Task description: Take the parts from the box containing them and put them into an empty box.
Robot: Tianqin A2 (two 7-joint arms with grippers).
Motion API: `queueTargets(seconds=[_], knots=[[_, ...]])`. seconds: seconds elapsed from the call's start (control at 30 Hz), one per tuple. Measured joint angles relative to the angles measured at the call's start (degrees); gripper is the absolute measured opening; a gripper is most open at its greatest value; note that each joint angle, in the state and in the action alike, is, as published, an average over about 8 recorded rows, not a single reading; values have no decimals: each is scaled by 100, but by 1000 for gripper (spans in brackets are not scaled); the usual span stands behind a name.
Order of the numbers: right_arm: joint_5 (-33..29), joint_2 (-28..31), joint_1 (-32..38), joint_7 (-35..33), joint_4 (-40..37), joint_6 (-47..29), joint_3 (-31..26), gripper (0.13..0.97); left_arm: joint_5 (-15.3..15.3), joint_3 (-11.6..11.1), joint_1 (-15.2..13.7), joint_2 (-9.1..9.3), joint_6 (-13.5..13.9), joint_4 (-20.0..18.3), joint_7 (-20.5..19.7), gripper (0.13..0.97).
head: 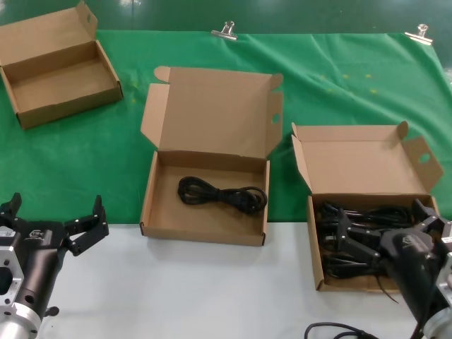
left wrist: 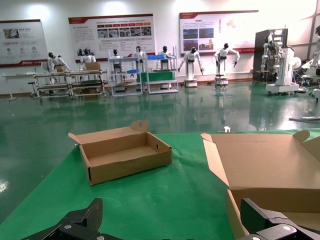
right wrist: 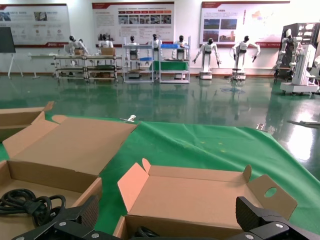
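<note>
The step in hand appears to be the pick of a further part; one transfer already shows as done.

Left to right in the head view:

1. The left end effector (head: 56, 224) hovers over the white surface (head: 212, 289) at the near left, its fingertips over the near edge of the green cloth (head: 339, 78). Its fingers stand apart and hold nothing. The arm lies low and points forward; it looks idle. A small plain box (head: 60, 67) sits at the far left corner, well apart from it.

2. The large box (head: 205, 205) stands at the centre with its tall lid raised. One coiled cord (head: 222, 194) lies on its floor, stretched across the tray. In the right wrist view this cord shows at the near left (right wrist: 27, 202).

3. The source box (head: 367, 240) stands at the right, lid open, with a round hole in one ear flap. The remaining cords (head: 353, 236) lie bundled inside, dark and overlapping; their count cannot be told.

4. The right end effector (head: 385, 229) is placed over the source box, just above the bundles, fingers spread. Contact with a cord cannot be confirmed. The arm reaches in from the near right edge, forearm angled forward.

Next move, as judged: lower onto a single bundle, close on its coiled middle, lift clear of the low wall, then carry left to the large box. Tangled cords may drag a neighbour out.
</note>
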Motion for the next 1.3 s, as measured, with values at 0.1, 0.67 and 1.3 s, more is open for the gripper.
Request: queueTargets(seconds=[0.1, 0.67, 1.3], knots=[[0, 0, 0, 0, 0, 0, 0, 966, 0, 0, 0, 0, 0, 0, 0, 966], [0, 0, 0, 0, 0, 0, 0, 966, 0, 0, 0, 0, 0, 0, 0, 966], [0, 0, 0, 0, 0, 0, 0, 966, 0, 0, 0, 0, 0, 0, 0, 966]])
